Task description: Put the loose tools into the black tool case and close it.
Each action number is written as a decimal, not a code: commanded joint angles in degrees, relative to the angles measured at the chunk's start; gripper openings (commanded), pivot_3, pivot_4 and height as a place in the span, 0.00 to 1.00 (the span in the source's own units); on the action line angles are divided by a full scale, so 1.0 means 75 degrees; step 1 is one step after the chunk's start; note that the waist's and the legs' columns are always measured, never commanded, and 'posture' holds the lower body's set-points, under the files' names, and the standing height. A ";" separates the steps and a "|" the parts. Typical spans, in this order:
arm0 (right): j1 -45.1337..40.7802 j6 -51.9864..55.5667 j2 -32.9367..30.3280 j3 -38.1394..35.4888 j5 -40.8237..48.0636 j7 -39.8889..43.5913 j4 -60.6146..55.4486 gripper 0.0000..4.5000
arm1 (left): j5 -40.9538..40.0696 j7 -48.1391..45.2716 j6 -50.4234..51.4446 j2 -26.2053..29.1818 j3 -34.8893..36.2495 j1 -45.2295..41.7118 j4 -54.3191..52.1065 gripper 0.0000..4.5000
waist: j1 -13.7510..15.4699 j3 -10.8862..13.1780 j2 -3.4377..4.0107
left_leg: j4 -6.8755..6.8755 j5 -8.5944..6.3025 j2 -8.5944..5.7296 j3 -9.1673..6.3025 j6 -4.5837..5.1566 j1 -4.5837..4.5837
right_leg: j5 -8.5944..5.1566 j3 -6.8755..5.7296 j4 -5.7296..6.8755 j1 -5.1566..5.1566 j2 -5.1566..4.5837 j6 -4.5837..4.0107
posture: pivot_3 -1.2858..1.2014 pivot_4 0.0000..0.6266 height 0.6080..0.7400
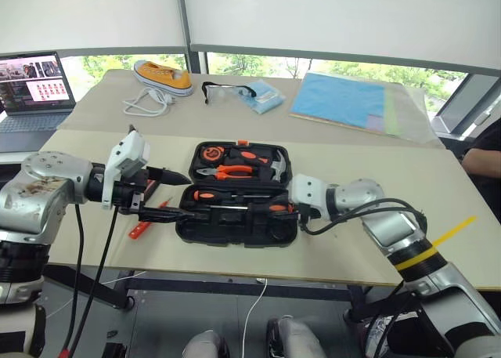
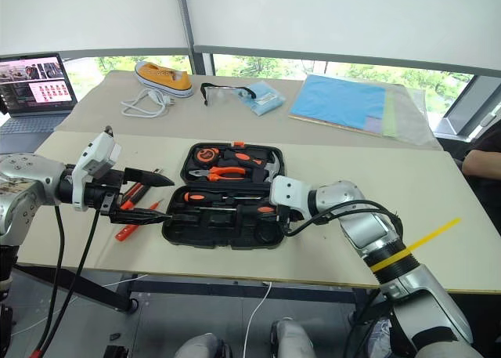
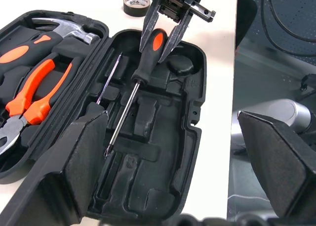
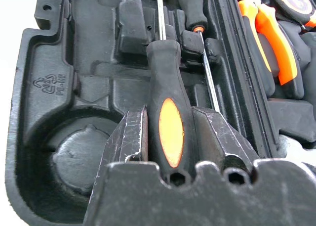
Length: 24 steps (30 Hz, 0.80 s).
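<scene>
Two grippers: the right gripper (image 3: 165, 25) is clamped on the handle of a screwdriver (image 4: 170, 112); the left gripper (image 2: 160, 197) stands spread wide with nothing between its fingers.
Held screwdriver: black handle with an orange inlay, shaft running forward from the right gripper over the moulded recesses of the near half of the black tool case (image 1: 235, 225); whether it has seated in a recess I cannot tell.
Second screwdriver: just beside the held one, toward the hinge, a second screwdriver (image 4: 193, 11) already lies in the case.
Case: open flat, its far half carrying the pliers (image 1: 227, 171) and hammer (image 3: 64, 32).
Edges: the case's near rim lies close to the table (image 1: 368, 240) front edge, the case's right end under the right gripper's wrist.
Open room: none between the left gripper and the case's left wall, with the left fingertips at that wall.
Loose tools: an orange tool (image 2: 129, 226) lies on the table beneath the left gripper; a tape roll (image 3: 137, 3) sits on the table just behind the right gripper.
Hard to make out: the left gripper covers part of the tools below it, so their kinds are unclear.
</scene>
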 commanded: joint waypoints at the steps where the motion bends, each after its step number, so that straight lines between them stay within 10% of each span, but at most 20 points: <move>1: -0.0288 -0.0073 0.0089 -0.0352 -0.0056 0.0073 0.0156 0.23 | -0.0137 0.0057 -0.0048 0.0079 0.0227 -0.0052 -0.0202 1.00 | 0.0009 0.0000 0.0001 | 0.0000 0.0000 0.0000 0.0000 0.0000 0.0000 | -0.0001 0.0000 0.0001 0.0000 -0.0001 -0.0002 | 0.52 0.24 0.84; 6: -0.0391 -0.0193 0.0184 -0.0419 -0.0174 0.0167 0.0485 0.23 | -0.0136 0.0117 -0.0053 0.0020 0.0168 -0.0116 -0.0216 1.00 | 0.0014 0.0001 0.0002 | 0.0000 0.0000 0.0001 -0.0001 0.0000 -0.0002 | -0.0004 -0.0004 0.0001 -0.0001 -0.0001 -0.0008 | 0.52 0.24 0.84; 15: -0.0608 0.0197 0.0597 -0.0697 0.0012 0.0221 0.0224 0.94 | -0.0113 0.0151 -0.0068 -0.0004 0.0130 -0.0181 -0.0176 1.00 | 0.0000 0.0003 0.0005 | -0.0001 0.0000 0.0007 -0.0001 -0.0001 -0.0002 | -0.0006 -0.0004 0.0003 -0.0002 0.0003 -0.0011 | 0.52 0.24 0.84; 18: -0.0653 0.0482 0.0850 -0.0751 0.0089 0.0139 0.0196 0.94 | -0.0083 0.0167 -0.0095 -0.0024 0.0110 -0.0202 -0.0124 1.00 | 0.0007 0.0003 0.0005 | 0.0000 0.0000 0.0007 -0.0001 -0.0002 -0.0003 | -0.0003 -0.0005 0.0004 -0.0002 0.0002 -0.0016 | 0.52 0.24 0.84; 24: -0.0729 0.0660 0.1402 -0.0693 -0.0101 -0.0023 0.0393 0.48 | -0.0047 0.0242 -0.0140 -0.0075 0.0096 -0.0139 -0.0119 1.00 | -0.0003 0.0004 0.0006 | 0.0000 0.0000 0.0010 0.0000 -0.0003 -0.0003 | 0.0004 -0.0007 0.0006 -0.0003 0.0005 -0.0032 | 0.52 0.24 0.84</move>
